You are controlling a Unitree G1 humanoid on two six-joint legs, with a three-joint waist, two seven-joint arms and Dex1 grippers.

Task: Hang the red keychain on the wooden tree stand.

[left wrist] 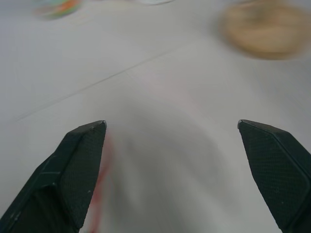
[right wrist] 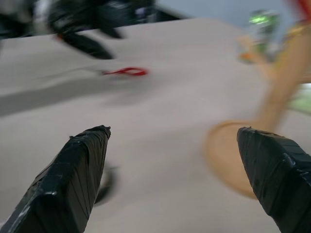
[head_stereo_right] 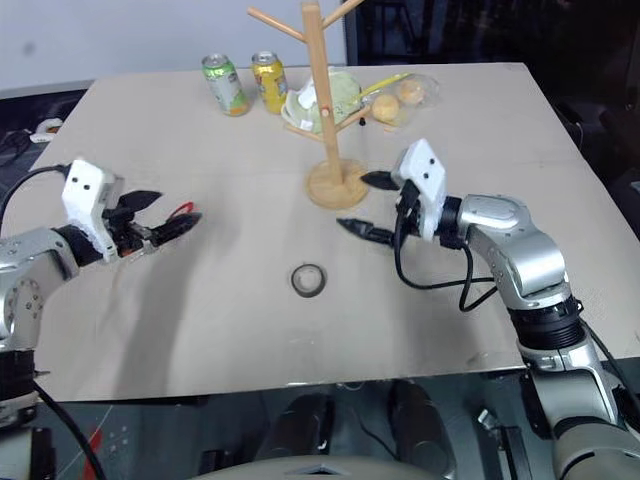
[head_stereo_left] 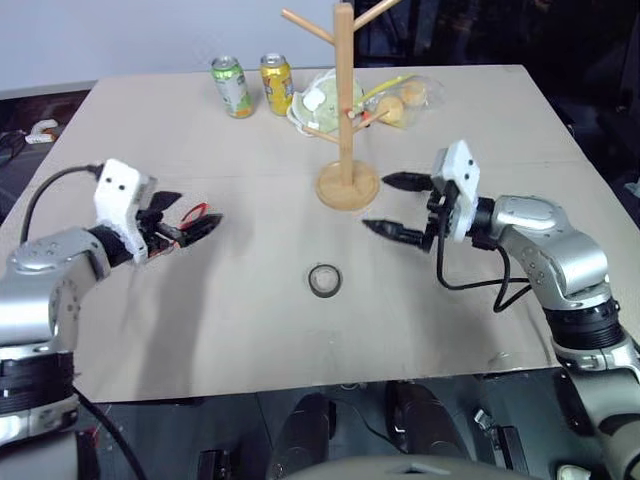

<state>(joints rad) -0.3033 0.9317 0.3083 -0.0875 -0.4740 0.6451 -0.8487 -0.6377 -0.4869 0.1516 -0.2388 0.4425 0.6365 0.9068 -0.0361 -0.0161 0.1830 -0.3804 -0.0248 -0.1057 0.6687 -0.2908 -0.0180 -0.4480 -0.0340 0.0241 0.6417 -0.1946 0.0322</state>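
We see the black tape roll (head_stereo_left: 324, 279) lying nearest, in front of the wooden tree stand (head_stereo_left: 346, 120). Left gripper (head_stereo_left: 186, 222) gapes wide and empty, the red keychain (head_stereo_left: 196, 212) on the table (head_stereo_left: 250, 330) just beside its fingers, well left of the stand. Right gripper (head_stereo_left: 402, 208) spreads wide just right of the base. Risk: pinching table instead of thin cord; an arm knocking the stand. Clear room between; cans (head_stereo_left: 251, 85) and bagged items (head_stereo_left: 385, 98) crowd behind.

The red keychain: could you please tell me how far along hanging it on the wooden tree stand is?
Nothing looks done yet. The red keychain lies on the table, beside the open left hand, not gripped. The open right hand hovers near the wooden tree stand, whose pegs are bare. Picking up and hanging both remain.
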